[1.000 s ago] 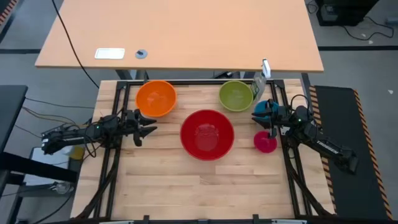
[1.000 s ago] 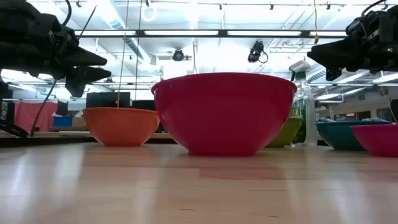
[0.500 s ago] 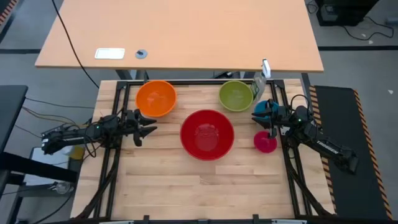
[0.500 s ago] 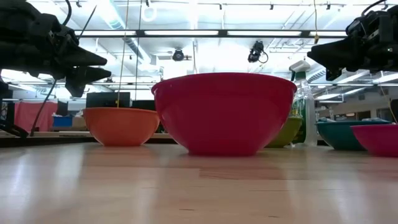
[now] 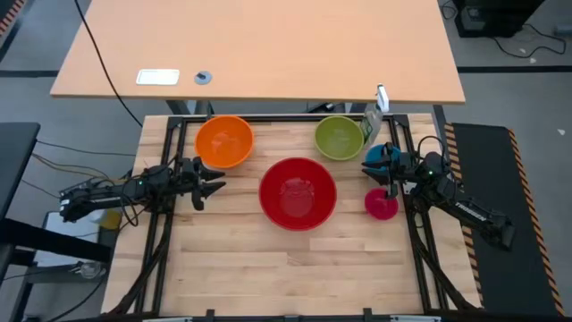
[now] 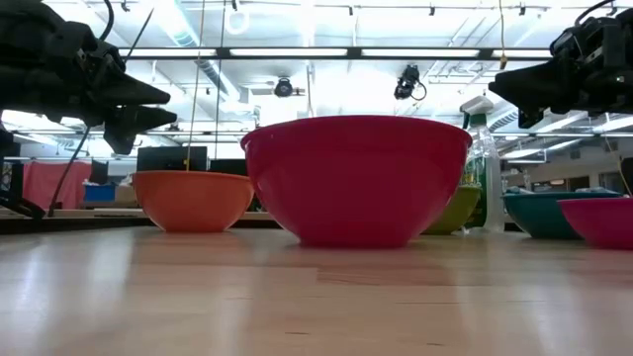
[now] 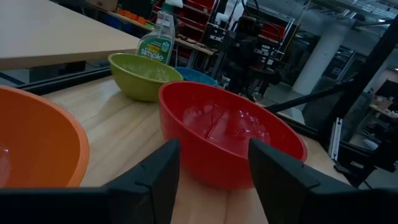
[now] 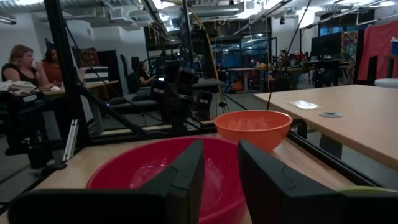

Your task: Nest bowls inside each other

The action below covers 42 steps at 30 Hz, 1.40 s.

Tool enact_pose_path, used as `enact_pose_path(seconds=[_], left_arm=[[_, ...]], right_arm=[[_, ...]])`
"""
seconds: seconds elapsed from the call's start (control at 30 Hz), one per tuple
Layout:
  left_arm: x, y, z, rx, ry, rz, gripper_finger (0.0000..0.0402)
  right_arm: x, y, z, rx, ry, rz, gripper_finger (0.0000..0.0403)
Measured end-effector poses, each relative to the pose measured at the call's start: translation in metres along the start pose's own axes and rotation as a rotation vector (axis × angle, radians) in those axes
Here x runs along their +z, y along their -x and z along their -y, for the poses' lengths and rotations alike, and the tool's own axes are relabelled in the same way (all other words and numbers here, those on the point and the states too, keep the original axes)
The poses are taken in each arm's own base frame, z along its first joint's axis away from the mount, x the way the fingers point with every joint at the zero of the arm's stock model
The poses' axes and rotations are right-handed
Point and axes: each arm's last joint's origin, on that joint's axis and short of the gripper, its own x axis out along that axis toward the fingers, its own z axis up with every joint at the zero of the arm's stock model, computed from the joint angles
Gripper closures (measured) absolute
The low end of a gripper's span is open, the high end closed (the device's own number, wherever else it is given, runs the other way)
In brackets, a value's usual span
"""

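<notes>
Five bowls sit upright on their bases on the wooden table (image 5: pixel 268 268). The big red bowl (image 5: pixel 298 192) is in the middle, the orange bowl (image 5: pixel 223 141) at the far left, the green bowl (image 5: pixel 340 137) at the far right. The blue bowl (image 5: pixel 380 156) and the small pink bowl (image 5: pixel 382 204) sit by the right edge. My left gripper (image 5: pixel 214 186) hovers open, level, left of the red bowl (image 7: pixel 230 137). My right gripper (image 5: pixel 374 167) hovers above the left edge of the blue bowl, its fingers a narrow gap apart (image 8: pixel 221 177), holding nothing.
A clear spray bottle (image 5: pixel 374 121) stands at the far right behind the blue bowl. A black frame rail (image 5: pixel 268 117) runs along the table's far edge. A tan desk (image 5: pixel 259 45) lies beyond. Bare wood stretches toward the near edge. People sit far off (image 8: pixel 28 62).
</notes>
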Motion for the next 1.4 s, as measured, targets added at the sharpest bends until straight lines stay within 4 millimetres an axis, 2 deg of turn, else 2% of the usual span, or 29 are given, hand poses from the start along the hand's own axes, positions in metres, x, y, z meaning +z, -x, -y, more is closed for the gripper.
enact_pose_path(seconds=[0.73,0.87,1.0,1.07,1.23,1.4], left_arm=[[0.001,0.000,0.000,-0.002,0.000,0.008,0.0209],[0.007,0.000,0.002,-0.022,-0.048,0.072,0.0209],[0.017,0.002,0.006,-0.070,0.075,0.179,0.0209],[0.024,0.003,0.008,-0.079,0.089,0.258,0.0209],[0.038,0.009,0.012,-0.109,0.106,0.412,0.0209],[0.045,0.012,0.014,-0.147,0.127,0.492,0.0209]], right_arm=[[0.000,0.000,0.000,0.000,0.000,0.000,0.0298],[0.000,0.000,0.000,0.000,0.000,0.000,0.0298],[0.002,0.000,0.002,-0.063,0.006,0.026,0.0298],[0.007,0.000,0.003,-0.119,0.011,0.087,0.0298],[0.031,0.006,0.001,-0.177,-0.203,0.378,0.0298],[0.045,0.014,0.003,-0.274,-0.545,0.690,0.0298]])
